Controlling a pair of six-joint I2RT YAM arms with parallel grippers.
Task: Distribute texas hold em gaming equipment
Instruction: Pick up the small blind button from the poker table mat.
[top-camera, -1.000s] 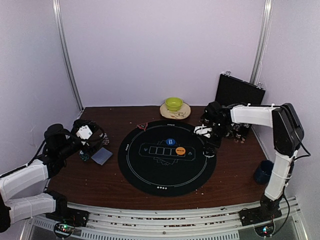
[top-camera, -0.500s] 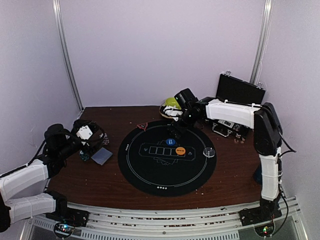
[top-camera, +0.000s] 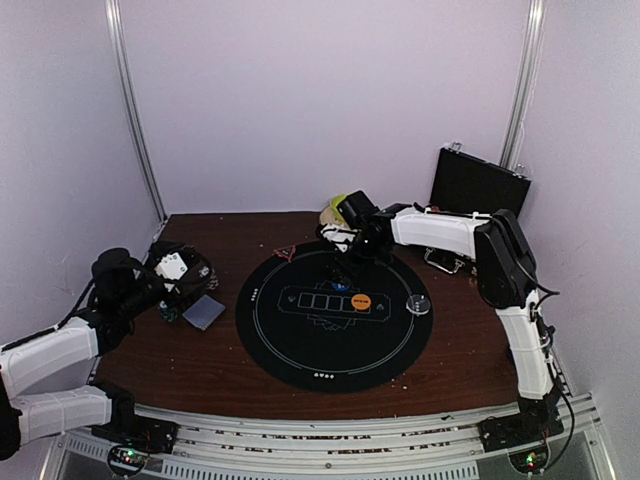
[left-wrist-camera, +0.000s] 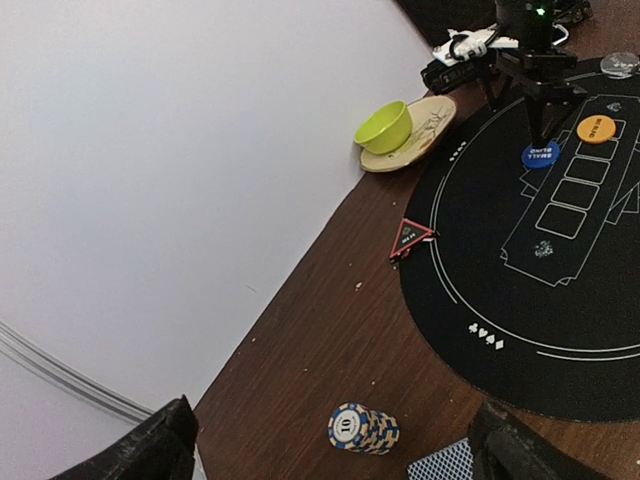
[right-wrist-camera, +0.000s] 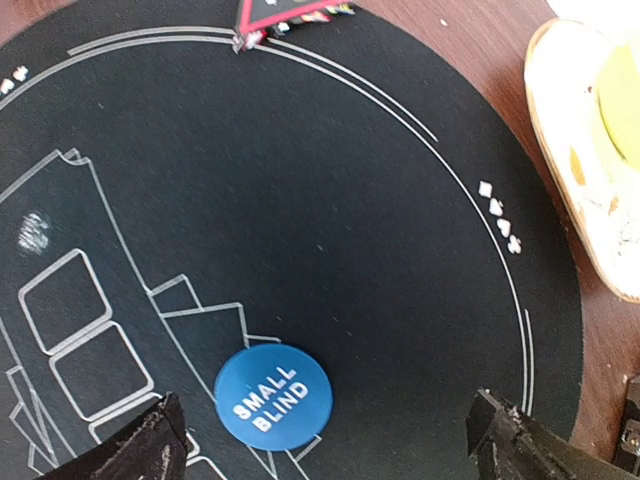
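Blue disc (right-wrist-camera: 271, 391), orange disc (left-wrist-camera: 596, 128), black mat (top-camera: 300, 350), green bowl (left-wrist-camera: 384, 127)

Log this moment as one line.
right gripper: open, poised over blue Small Blind disc | left gripper: open, near striped chip stack and cards | held: nothing | mat: orange disc, clear disc

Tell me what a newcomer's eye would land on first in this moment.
The round black poker mat fills the middle of the dark wooden table, with a round blue disc printed SMALL BLIND and a round orange disc on its centre markings. The right gripper, open, hangs over the blue disc. A lime-green bowl on a cream plate sits just beyond the mat's far edge.
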